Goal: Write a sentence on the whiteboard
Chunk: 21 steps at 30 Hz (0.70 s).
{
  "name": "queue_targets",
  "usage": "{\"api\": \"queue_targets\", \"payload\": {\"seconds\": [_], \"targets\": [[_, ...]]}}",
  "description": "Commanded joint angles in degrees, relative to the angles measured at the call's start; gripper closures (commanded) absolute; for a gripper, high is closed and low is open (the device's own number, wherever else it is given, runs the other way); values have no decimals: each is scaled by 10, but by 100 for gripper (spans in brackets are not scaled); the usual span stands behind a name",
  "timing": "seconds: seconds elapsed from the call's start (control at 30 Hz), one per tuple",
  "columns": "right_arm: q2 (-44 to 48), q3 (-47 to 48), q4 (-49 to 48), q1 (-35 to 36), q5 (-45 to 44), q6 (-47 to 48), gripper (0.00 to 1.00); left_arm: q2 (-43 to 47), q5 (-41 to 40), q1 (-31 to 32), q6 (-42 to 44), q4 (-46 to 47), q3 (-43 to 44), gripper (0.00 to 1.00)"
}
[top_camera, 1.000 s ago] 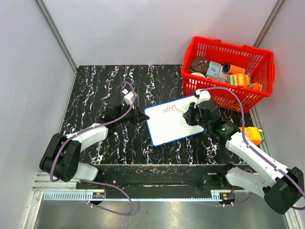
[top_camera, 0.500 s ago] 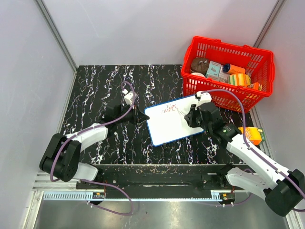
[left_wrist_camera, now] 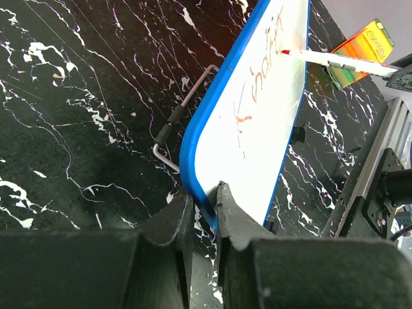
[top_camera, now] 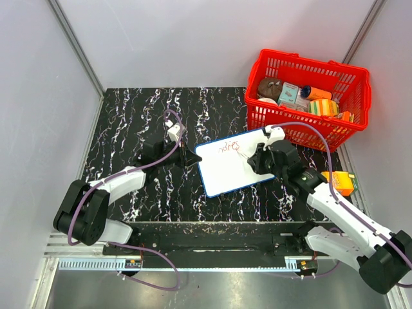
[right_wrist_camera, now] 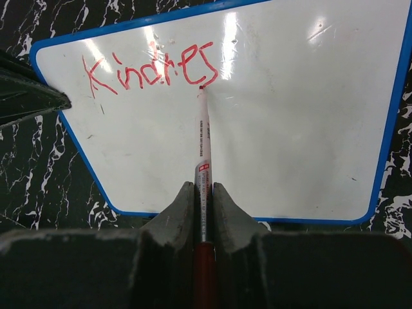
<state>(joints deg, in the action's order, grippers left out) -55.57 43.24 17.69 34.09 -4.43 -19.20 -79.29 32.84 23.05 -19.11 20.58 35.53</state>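
My desk (top_camera: pixel 129 122) is black with white marble veins. Pale grey walls (top_camera: pixel 193 38) close it in on 3 sides, evenly lit.

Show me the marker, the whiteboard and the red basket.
marker (right_wrist_camera: pixel 203 129), right wrist view, middle of its white barrel.
whiteboard (right_wrist_camera: pixel 296 129), right wrist view, bare white surface.
red basket (top_camera: pixel 309 58), top view, far rim.
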Motion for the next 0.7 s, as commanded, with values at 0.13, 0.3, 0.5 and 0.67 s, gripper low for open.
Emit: {"api": "queue_targets", "payload": {"seconds": [0.13, 0.3, 0.5, 0.67], "targets": [[68, -3, -55, 1, -21, -14, 100, -12, -89, -2, 93, -5, 8, 100], [47, 11, -52, 0, -53, -12, 100, -12, -88, -2, 93, -5, 8, 100], [24, 20, -49, 0, -66, -15, 100, -12, -88, -3, 93, -4, 7, 100], [22, 22, -47, -2, -83, -15, 100, -12, -89, -3, 93, -4, 7, 100]]}}
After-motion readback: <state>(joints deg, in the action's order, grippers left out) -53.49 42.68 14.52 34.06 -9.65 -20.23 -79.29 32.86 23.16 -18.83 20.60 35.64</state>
